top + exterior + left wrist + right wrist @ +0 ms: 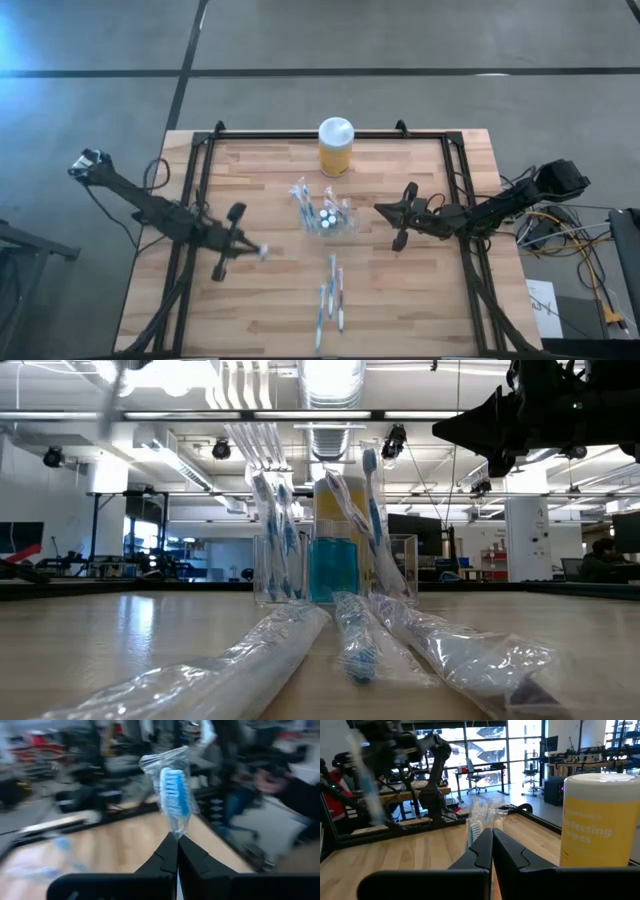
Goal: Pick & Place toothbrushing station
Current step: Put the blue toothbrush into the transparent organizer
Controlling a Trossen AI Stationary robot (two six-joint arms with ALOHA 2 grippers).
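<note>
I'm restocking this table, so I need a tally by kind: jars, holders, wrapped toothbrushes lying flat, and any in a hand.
yellow jar: 1
see-through holder: 1
flat wrapped toothbrushes on the table: 3
held wrapped toothbrush, in the left hand: 1
Total: 6, leaving out the brushes standing in the holder, which are too bunched to count.

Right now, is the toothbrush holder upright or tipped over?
Upright. The toothbrushing station stands on the table, with wrapped toothbrushes pointing up out of its compartments.
</note>
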